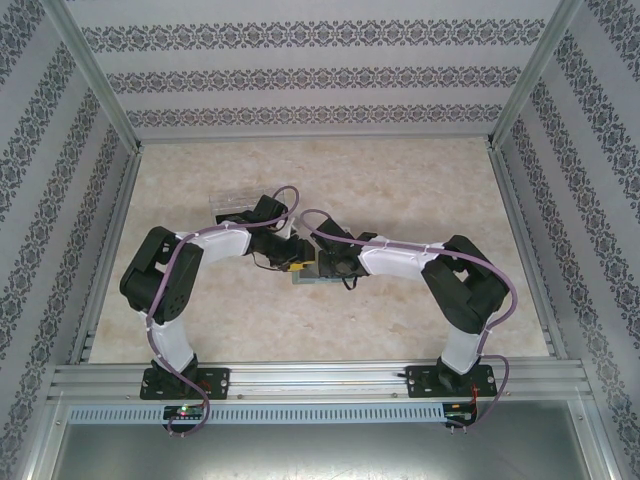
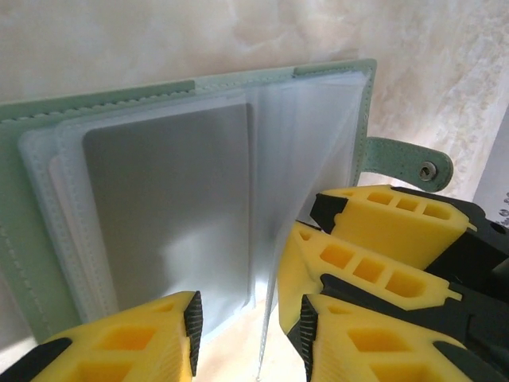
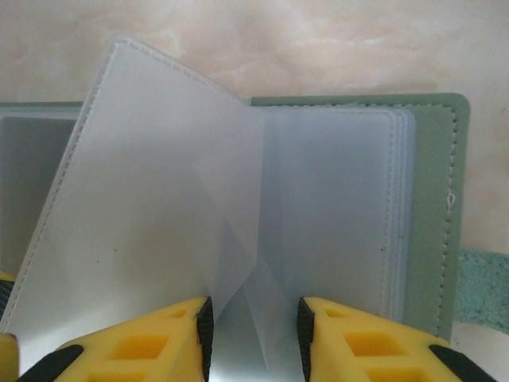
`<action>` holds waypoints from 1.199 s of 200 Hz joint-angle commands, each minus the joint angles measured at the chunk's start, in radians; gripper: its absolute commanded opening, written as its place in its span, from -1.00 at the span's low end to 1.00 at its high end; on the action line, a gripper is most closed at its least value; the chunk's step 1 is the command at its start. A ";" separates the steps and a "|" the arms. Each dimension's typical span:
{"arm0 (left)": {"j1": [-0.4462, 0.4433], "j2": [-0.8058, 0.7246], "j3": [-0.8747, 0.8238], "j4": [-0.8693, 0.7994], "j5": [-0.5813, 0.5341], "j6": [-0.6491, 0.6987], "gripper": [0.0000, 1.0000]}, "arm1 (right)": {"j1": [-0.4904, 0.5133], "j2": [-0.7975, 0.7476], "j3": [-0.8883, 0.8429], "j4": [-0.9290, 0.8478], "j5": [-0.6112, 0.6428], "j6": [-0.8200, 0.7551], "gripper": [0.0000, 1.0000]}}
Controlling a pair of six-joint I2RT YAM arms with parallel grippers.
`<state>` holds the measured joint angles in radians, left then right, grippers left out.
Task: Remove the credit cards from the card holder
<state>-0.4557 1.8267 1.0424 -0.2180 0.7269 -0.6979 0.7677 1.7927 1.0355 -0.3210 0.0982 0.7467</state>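
At the centre of the table [image 1: 330,170] the left jaws stand part-open astride a clear sleeve [image 2: 306,143] of the opened pale sage-green soft bifold card holder [image 2: 20,223], a grey plastic card [image 2: 171,215] sitting inside, while the right jaws, also apart, straddle a lifted sleeve [image 3: 143,199]: no card looks removed yet.

Nothing legible anywhere: no print, brand, number or sign to be made out on the card holder [image 2: 32,239], on its clear sleeves [image 3: 334,207], or on the grey card [image 2: 167,215] seen through one sleeve.
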 commanded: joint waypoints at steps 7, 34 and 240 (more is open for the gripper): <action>-0.017 0.015 -0.004 0.075 0.041 -0.041 -0.22 | -0.014 -0.074 -0.045 0.004 -0.028 0.043 -0.26; -0.025 0.016 0.008 0.109 0.074 -0.055 -0.23 | -0.023 -0.176 -0.066 0.013 -0.012 0.052 -0.18; 0.071 -0.171 0.005 -0.097 -0.267 -0.012 0.46 | -0.020 -0.198 -0.022 -0.040 -0.026 -0.003 0.43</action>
<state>-0.4244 1.7176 1.0832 -0.1806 0.5743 -0.7670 0.7166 1.5280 0.9337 -0.3031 0.0883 0.7826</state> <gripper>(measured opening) 0.716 0.693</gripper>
